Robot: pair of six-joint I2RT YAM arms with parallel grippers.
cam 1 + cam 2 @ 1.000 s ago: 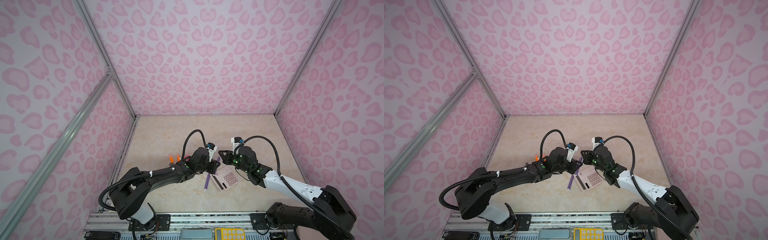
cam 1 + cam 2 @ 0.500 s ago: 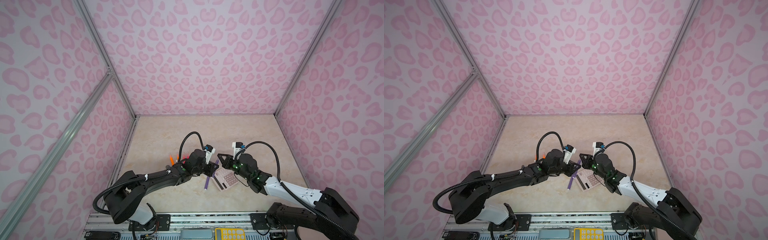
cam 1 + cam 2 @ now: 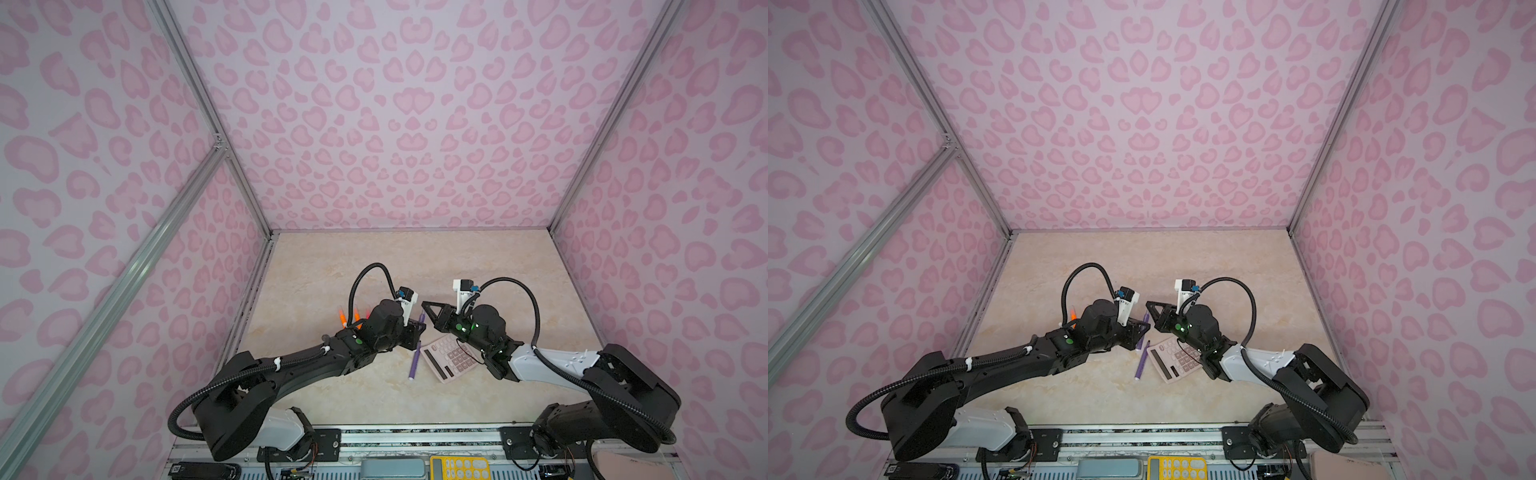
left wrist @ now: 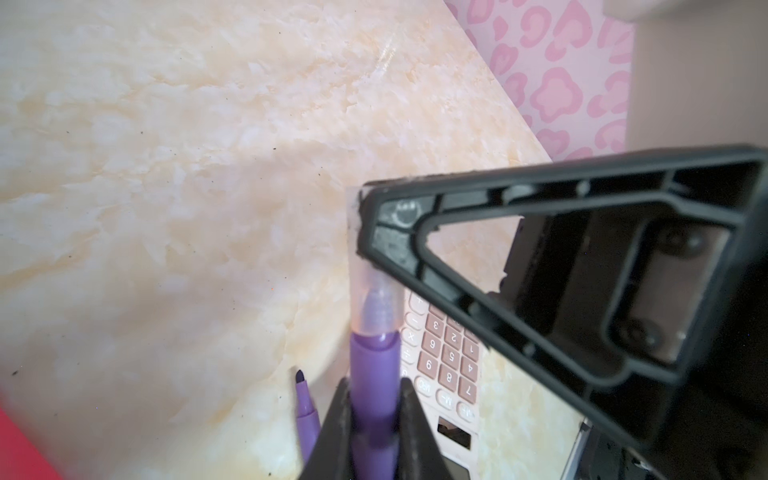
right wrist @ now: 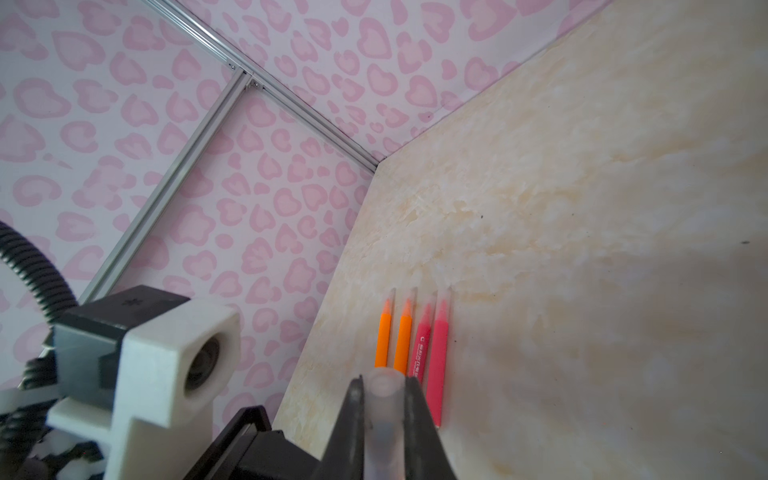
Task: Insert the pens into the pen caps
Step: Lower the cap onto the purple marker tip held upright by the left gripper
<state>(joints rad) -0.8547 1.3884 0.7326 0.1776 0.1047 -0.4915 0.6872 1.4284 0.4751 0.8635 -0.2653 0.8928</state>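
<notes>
Purple pen [image 4: 374,415] is clamped in the left tool [image 4: 374,384], its tip inside the clear cap [image 4: 376,291] pinched by the right tool [image 5: 384,384]; how deep it sits is blurred. A second purple pen [image 3: 414,361] lies on the bench [image 3: 374,257] beside the calculator [image 3: 451,359]. In both top views the left arm hides most of the orange pens [image 3: 342,319] and pink pens [image 5: 436,353].

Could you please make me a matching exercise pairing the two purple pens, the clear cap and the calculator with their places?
Things
1. slim purple marker pen, tip in the cap
2. second purple marker pen, tip bare
3. short clear plastic tube cap
4. pink rectangular calculator

Places
a. on the beige table, partly under the right arm
b. clamped in the right gripper
c. clamped in the left gripper
d. lying on the table beside the calculator

Pairs: 1-c, 2-d, 3-b, 4-a
</notes>
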